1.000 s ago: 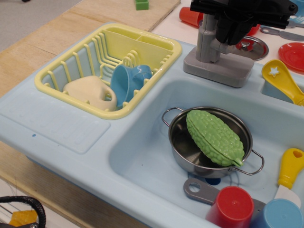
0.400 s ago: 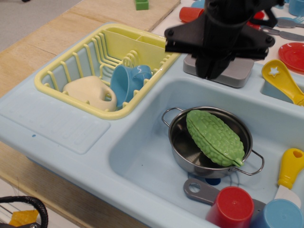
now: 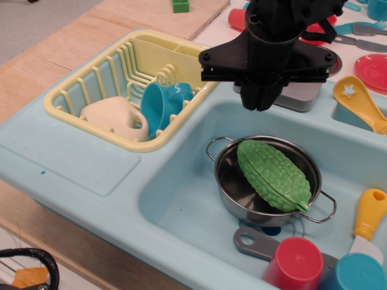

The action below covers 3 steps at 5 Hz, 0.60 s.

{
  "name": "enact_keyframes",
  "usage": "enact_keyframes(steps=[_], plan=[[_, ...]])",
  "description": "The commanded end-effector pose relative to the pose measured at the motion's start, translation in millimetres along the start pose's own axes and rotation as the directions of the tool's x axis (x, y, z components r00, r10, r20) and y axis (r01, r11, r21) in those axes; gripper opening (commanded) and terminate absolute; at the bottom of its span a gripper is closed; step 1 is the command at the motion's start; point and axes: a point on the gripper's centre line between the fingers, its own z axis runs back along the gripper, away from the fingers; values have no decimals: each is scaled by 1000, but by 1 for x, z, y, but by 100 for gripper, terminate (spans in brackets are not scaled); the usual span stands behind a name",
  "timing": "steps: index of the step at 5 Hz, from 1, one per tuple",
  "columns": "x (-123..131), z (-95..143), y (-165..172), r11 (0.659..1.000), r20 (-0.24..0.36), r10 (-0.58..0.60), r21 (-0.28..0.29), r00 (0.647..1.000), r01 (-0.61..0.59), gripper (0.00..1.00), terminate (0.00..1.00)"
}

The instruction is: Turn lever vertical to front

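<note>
Pale blue sink (image 3: 181, 205); pale yellow dish rack (image 3: 91, 84) holding a blue cup (image 3: 162, 104) and a cream one (image 3: 118, 119). Bumpy green gourd (image 3: 273, 174) in a silver pot (image 3: 233, 181). Red cup (image 3: 292, 264), black gripper (image 3: 259, 99), tan wooden desk (image 3: 60, 48).

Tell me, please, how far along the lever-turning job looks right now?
Done: nothing I can confirm; the lever is hidden behind the gripper. In hand: the gripper hangs over the sink's back edge, in front of the tap base, its fingers together and holding nothing visible. Left: showing the lever turned to the front.
</note>
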Motion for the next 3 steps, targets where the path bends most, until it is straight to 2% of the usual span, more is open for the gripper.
enact_keyframes(steps=[1,2,3], plan=[[3,17,-2,997,-58,71,3,996,-71,100,0],[3,17,-2,997,-58,71,3,996,-71,100,0],[3,17,-2,997,-58,71,3,996,-71,100,100]])
